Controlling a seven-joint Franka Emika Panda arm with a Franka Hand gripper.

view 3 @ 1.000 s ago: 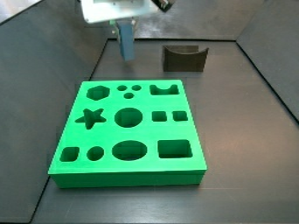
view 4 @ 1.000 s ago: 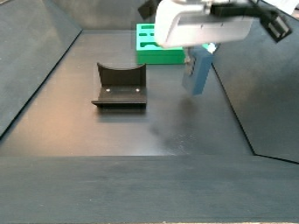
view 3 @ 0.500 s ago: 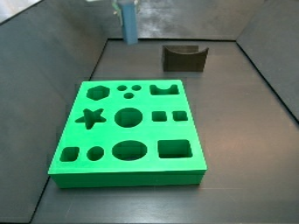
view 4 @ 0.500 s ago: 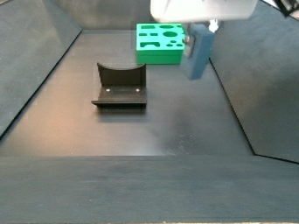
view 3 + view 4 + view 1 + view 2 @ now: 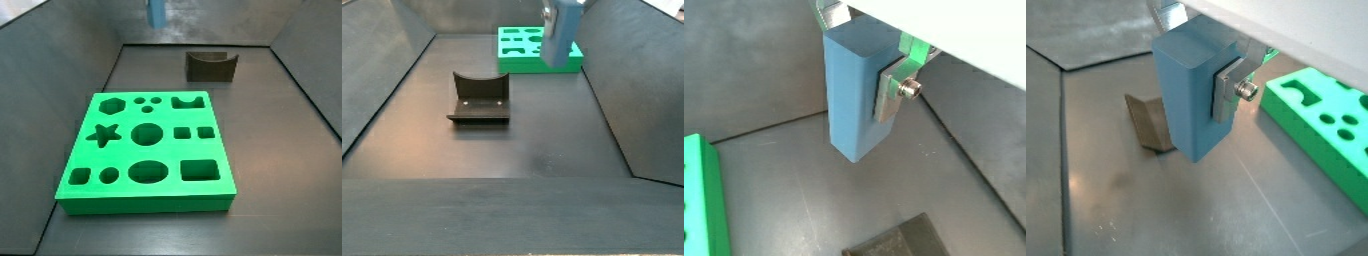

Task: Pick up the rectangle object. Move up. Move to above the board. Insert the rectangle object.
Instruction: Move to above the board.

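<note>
In both wrist views my gripper [image 5: 855,75] [image 5: 1193,85] is shut on the rectangle object, a light blue-grey block [image 5: 855,100] [image 5: 1189,100] that hangs upright between the silver fingers [image 5: 891,88] [image 5: 1227,88]. In one side view only the block's lower end shows at the top edge [image 5: 156,12] [image 5: 563,35], high above the floor, in the other more of the block and a silver finger; the gripper body is out of frame in both. The green board [image 5: 147,150] [image 5: 539,50] with its cut-out holes lies flat on the floor, apart from the block. Its edge shows in both wrist views [image 5: 700,200] [image 5: 1327,115].
The dark brown block with a curved notch [image 5: 210,66] [image 5: 478,98] [image 5: 1150,120] stands on the dark floor beyond the board. Dark walls enclose the floor on all sides.
The gripper has risen with the rectangle object in it. The gripper body has left both side views and in one only the block's lower end still shows at the top edge, in the other more of the block and a silver finger.
</note>
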